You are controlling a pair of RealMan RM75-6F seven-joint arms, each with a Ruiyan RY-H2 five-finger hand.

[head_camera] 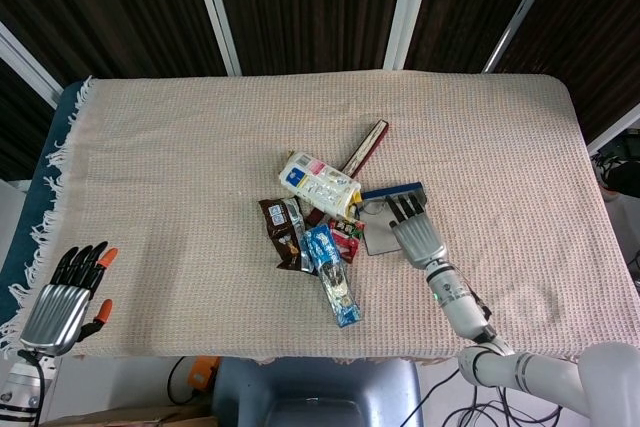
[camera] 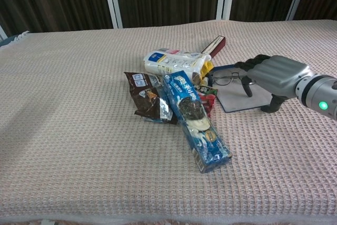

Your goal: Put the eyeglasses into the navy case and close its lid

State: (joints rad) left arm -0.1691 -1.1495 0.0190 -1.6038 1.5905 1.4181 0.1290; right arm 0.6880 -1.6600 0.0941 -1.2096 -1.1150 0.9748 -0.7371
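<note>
Lying crosswise, eyeglasses (camera: 227,79) left-to-right

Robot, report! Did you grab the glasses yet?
Right hand over eyeglasses, grip unclear. Left hand open, over the table's front-left corner. Navy case open; snack packets crowd beside.

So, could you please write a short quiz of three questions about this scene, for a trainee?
1. True or false: the right hand is above the open navy case, with its fingers beside the eyeglasses.
2. Which item lies nearest the table's front edge in the chest view? A. white snack bag B. blue cookie pack C. brown wrapper
3. Fill in: the left hand is at the table's front-left ____, holding nothing.

Key: 1 true; 2 B; 3 corner.
</note>
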